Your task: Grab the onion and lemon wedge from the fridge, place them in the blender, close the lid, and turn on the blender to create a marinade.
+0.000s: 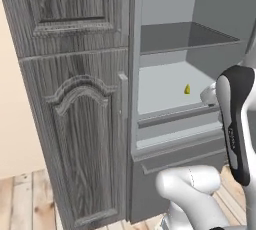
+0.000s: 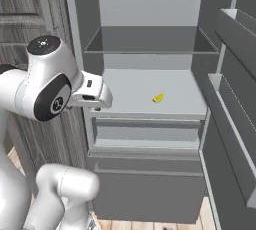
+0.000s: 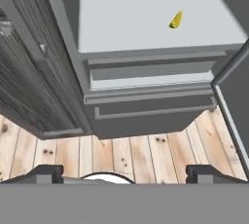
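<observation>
Lying mid-shelf, lemon wedge sits apart from fridge walls.

Colours as I read them from my feeds. Fridge: light grey metal outside, paler grey-white on the inner shelf, darker grey in the shadowed upper compartment. Lemon wedge: bright yellow, the one saturated spot. Cabinet beside it: dark grey-brown, heavy streaked wood grain, carved panels. Floor: pale tan planks with small dark knots. Wall at far left: plain cream-beige.
</observation>
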